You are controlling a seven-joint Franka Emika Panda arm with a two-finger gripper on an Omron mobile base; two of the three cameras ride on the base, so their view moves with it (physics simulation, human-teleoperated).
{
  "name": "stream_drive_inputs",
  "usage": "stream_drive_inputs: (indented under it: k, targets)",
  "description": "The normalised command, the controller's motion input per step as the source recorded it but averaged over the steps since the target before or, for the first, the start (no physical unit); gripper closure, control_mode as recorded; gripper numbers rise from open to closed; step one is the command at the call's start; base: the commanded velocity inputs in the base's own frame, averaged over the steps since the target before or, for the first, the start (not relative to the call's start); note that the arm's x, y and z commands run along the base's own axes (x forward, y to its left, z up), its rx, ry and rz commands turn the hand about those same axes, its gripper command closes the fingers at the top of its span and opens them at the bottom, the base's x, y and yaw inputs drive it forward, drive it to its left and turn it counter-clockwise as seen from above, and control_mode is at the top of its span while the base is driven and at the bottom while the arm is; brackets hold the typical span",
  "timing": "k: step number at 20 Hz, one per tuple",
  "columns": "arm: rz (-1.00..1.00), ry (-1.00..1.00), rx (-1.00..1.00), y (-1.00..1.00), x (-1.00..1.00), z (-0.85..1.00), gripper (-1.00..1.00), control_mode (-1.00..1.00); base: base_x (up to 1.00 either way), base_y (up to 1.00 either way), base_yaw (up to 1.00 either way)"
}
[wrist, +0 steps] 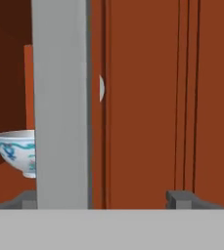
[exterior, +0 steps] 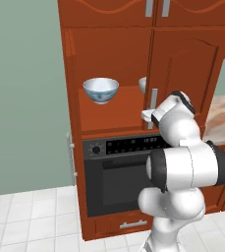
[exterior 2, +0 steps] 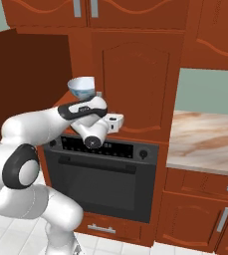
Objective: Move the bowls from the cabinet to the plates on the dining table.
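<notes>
Landmark: the right cabinet door's silver bar handle (exterior: 154, 102), upright on the tall reddish-brown cabinet (exterior: 182, 59) above the built-in oven (exterior: 119, 172).
Tool: the tool (wrist: 103, 199) sits at that handle; in the hand view its two dark tips stand spread, one partly behind the handle (wrist: 62, 102) and one well to the other side over the door panel, so the jaws are apart and pinching nothing visible.
Blue-patterned bowl: the white bowl with blue pattern (exterior: 100, 90) stands upright on the open shelf, left of the handle and deeper in; in the hand view it (wrist: 16, 154) peeks out past the handle's far edge.
Second bowl: a pale rim (exterior: 143, 84) shows just left of the handle, mostly hidden by the door; whether it is the speckled one cannot be told.
Key relation: the handle's long axis runs vertical and crosses between the tips; both bowls lie beyond and to the left of the tool, with the closed right door covering part of the shelf.
Step, as judged: likely gripping the handle to swing the door open before reaching a bowl.
Surface: a marble-patterned surface (exterior 2: 210, 137) lies right of the cabinet; no plates are seen on it.
</notes>
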Motion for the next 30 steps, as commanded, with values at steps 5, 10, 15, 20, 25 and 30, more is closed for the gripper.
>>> stream_drive_inputs:
  k: [5, 10, 15, 20, 25, 30]
  targets:
    - [0.05, -0.07, -0.01, 0.04, -0.28, -0.02, -1.0, -1.0, 0.0, 0.0, 0.0]
    - [0.02, -0.04, 0.0, 0.06, 0.18, 0.0, -1.0, -1.0, 0.0, 0.0, 0.0]
    - [0.0, 0.0, 0.0, 0.18, 0.47, -0.04, -1.0, -1.0, 0.0, 0.0, 0.0]
    - [0.0, 0.0, 0.0, 0.32, 0.43, -0.14, -1.0, -1.0, 0.0, 0.0, 0.0]
    - [0.0, 0.0, -0.02, 0.44, 0.25, -0.17, -1.0, -1.0, 0.0, 0.0, 0.0]
    - [-0.01, 0.0, -0.01, 0.65, 0.03, -0.11, -1.0, -1.0, 0.0, 0.0, 0.0]
